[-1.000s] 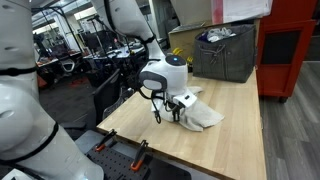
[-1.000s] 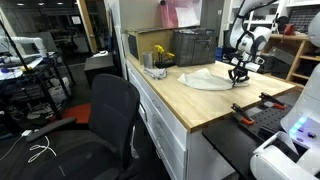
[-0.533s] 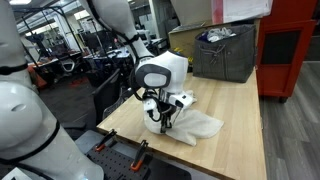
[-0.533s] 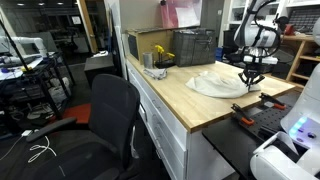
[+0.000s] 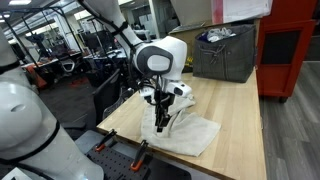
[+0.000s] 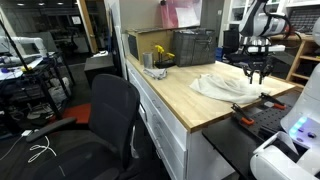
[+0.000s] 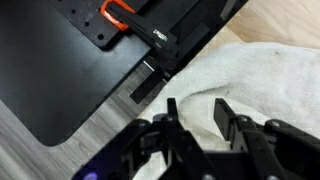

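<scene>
Towel: white and rumpled, the towel (image 5: pixel 197 137) lies spread on the light wooden tabletop (image 5: pixel 238 105) near its front edge, folds bunched toward its 10 o'clock corner
Surroundings: a gray mesh bin (image 5: pixel 225 52) stands well apart at 1 o'clock from the towel
Pincer: the gripper (image 5: pixel 162 121) hangs over that bunched corner with its jaws apart; in the wrist view, cloth shows in the gap beside the fingers (image 7: pixel 228 120) and nothing is clamped
Contact: cannot tell whether the fingertips touch the cloth
Cut off: the wrist view shows only part of the towel; at 11 o'clock a black clamp with an orange handle (image 7: pixel 113 14) runs out of frame
</scene>
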Action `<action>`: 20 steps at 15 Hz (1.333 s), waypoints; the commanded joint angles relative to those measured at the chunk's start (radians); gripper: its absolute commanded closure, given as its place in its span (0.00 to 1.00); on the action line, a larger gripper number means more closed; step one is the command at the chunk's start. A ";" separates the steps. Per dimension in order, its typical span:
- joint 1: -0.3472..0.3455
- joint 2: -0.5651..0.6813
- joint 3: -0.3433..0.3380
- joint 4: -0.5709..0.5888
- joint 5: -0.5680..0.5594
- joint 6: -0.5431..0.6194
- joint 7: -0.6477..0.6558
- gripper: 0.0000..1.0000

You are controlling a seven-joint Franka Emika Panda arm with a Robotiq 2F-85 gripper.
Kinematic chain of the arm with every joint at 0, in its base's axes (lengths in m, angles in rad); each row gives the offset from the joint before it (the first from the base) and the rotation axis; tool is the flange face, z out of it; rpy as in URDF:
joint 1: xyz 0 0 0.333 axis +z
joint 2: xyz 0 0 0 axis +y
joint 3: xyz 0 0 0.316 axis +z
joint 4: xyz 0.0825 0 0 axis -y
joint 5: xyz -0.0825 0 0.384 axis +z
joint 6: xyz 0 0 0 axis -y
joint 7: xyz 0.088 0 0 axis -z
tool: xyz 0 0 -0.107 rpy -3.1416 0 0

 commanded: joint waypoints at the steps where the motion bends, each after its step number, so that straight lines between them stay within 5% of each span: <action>1: -0.019 -0.110 0.027 -0.021 0.006 0.016 -0.055 0.25; 5: 0.001 -0.104 0.076 0.025 0.031 0.081 -0.132 0.00; 12: 0.060 -0.020 0.181 0.125 -0.034 0.174 -0.259 0.00; 13: 0.069 -0.004 0.191 0.142 -0.060 0.178 -0.272 0.25; 14: 0.077 0.013 0.202 0.156 -0.087 0.185 -0.286 0.26; 20: 0.110 0.140 0.251 0.245 -0.151 0.295 -0.317 0.71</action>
